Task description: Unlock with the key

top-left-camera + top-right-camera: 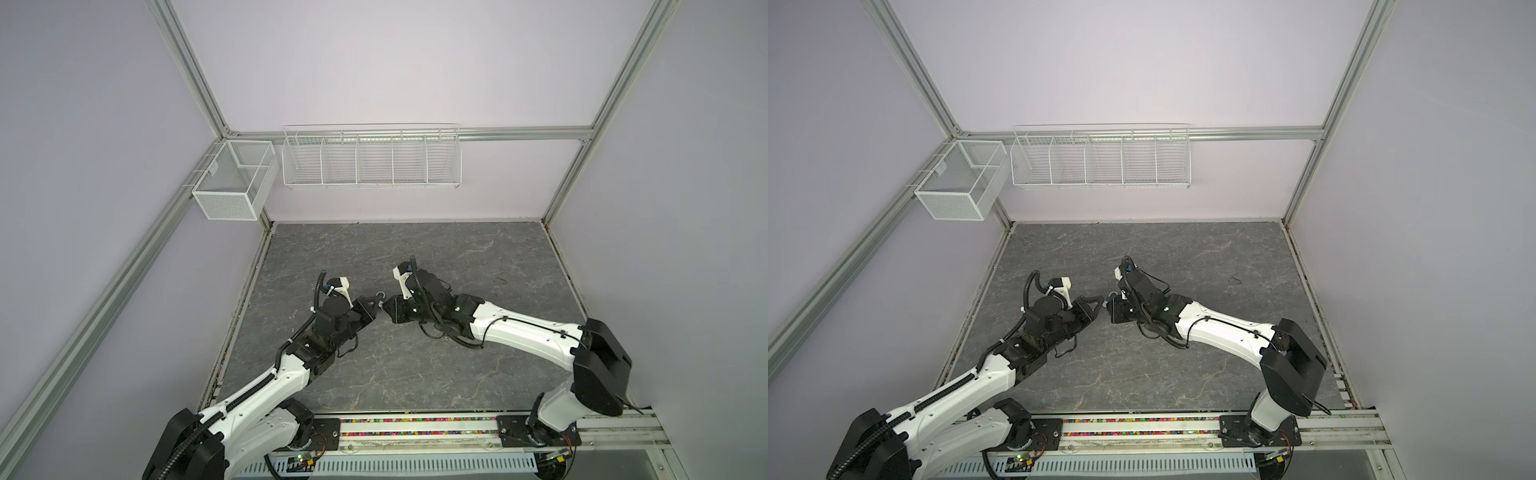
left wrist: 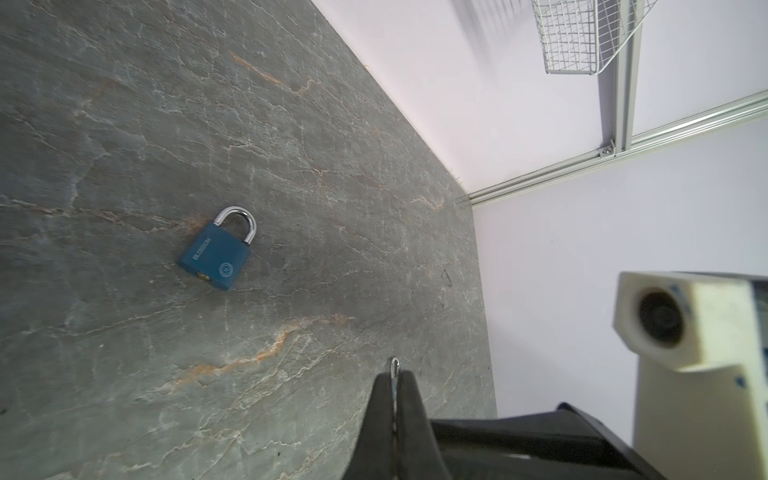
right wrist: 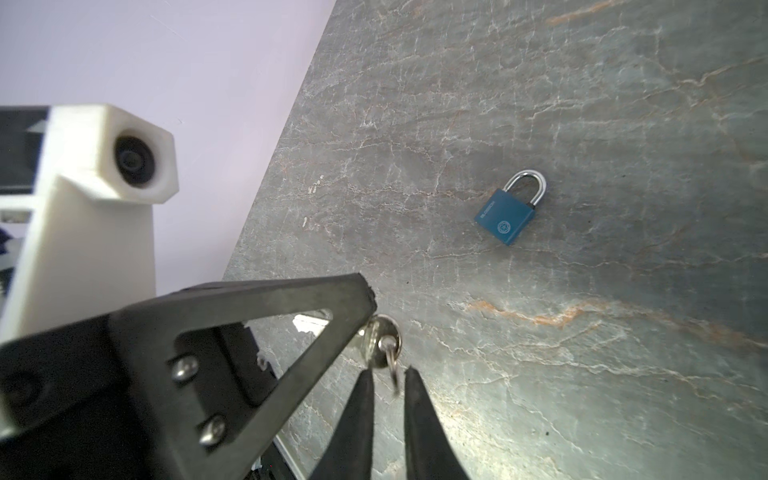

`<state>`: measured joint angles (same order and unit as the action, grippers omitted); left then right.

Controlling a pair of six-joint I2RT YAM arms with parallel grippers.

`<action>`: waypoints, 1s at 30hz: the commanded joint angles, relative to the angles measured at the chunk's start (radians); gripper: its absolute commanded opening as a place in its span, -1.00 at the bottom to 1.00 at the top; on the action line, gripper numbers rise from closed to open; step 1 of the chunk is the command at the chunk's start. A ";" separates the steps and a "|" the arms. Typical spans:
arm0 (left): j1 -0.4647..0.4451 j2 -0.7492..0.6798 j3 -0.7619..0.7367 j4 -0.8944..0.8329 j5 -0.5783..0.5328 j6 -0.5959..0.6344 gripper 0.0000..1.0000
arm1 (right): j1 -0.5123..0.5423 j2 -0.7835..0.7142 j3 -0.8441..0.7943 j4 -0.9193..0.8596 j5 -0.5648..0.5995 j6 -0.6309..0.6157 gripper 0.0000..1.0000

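Observation:
A blue padlock (image 2: 218,253) with a closed silver shackle lies flat on the grey stone table (image 2: 124,124); the right wrist view shows the padlock (image 3: 509,216) too. It is mostly hidden in both top views. My left gripper (image 2: 395,376) is shut on the silver key (image 2: 395,365), seen edge-on. In the right wrist view the key (image 3: 380,338) sticks out of the left gripper's black finger (image 3: 332,307), and its ring (image 3: 394,368) hangs between the parted fingers of my right gripper (image 3: 389,372), which is open. Both grippers meet tip to tip above mid-table (image 1: 380,305).
A white wire rack (image 1: 371,160) hangs on the back wall and a mesh box on the left wall, above the table. Walls close the table on the left, back and right. The arms' bases stand on a rail (image 1: 415,428) along the front edge.

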<state>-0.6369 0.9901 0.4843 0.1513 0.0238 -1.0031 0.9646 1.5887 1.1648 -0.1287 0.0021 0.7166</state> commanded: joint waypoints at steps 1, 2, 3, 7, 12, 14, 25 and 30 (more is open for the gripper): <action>0.000 -0.039 0.031 -0.028 -0.025 0.113 -1.00 | -0.013 -0.069 0.002 -0.076 0.027 -0.039 -0.58; 0.003 -0.051 0.045 -0.051 -0.014 0.163 -1.00 | -0.020 -0.085 0.002 -0.101 0.034 -0.054 -0.57; 0.006 -0.057 0.061 -0.074 0.004 0.210 -1.00 | -0.028 -0.099 -0.003 -0.118 0.038 -0.065 -0.51; 0.034 -0.058 0.147 -0.184 0.118 0.392 -1.00 | -0.067 -0.166 -0.040 -0.122 -0.041 -0.147 -0.40; 0.087 -0.012 0.210 -0.190 0.312 0.490 -1.00 | -0.103 -0.257 -0.095 -0.056 -0.245 -0.275 -0.23; 0.093 0.016 0.240 -0.194 0.368 0.527 -1.00 | -0.124 -0.285 -0.110 -0.043 -0.320 -0.299 -0.11; 0.094 0.075 0.319 -0.151 0.585 0.613 -1.00 | -0.219 -0.293 -0.147 0.085 -0.601 -0.306 -0.19; 0.094 0.069 0.329 -0.168 0.617 0.627 -1.00 | -0.224 -0.270 -0.149 0.120 -0.618 -0.298 -0.25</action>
<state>-0.5488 1.0645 0.7761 -0.0219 0.5888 -0.4156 0.7471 1.3033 1.0298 -0.0624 -0.5594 0.4332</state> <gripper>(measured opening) 0.047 0.380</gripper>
